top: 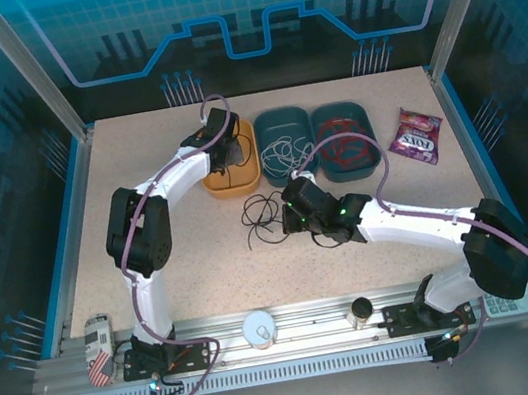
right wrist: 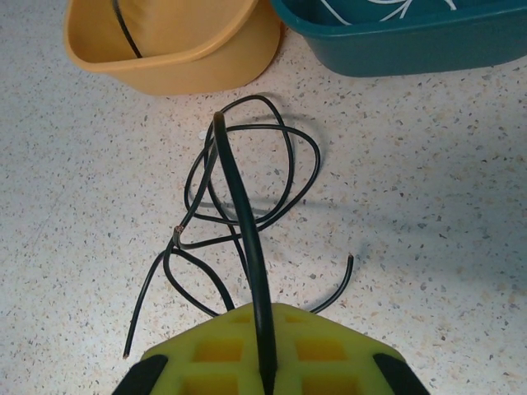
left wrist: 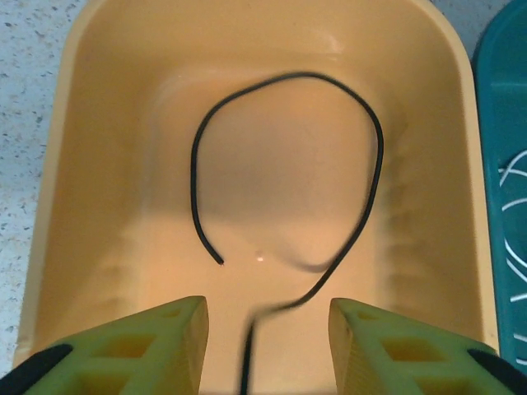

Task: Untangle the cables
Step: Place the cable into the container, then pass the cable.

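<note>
Your right fingers (right wrist: 216, 349) pinch the black cable (right wrist: 247, 239).
Your left fingers (left wrist: 165, 337) stand wide over the yellow tub (left wrist: 82, 123), which holds another black strand (left wrist: 196, 164).

Over the orange bin (left wrist: 58, 189) the left gripper (left wrist: 268, 319) hangs, jaws wide apart; near that bin, the right gripper (right wrist: 262, 346) pinches a black cable (right wrist: 239, 202).

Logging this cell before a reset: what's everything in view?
yellow bin: one, yellow, far table, holding a black strand
teal bins: two, teal, right of it
white cable: one bundle, white, middle bin
red cable: one bundle, red, rightmost bin
black cable: one tangle, black, table centre
snack bag: one, purple, far right
can: one, flag print, near left rail
round items: two, white and dark, near rail
left tool: one, lime, open over yellow bin
right tool: one, lime, shut on black cable
</note>
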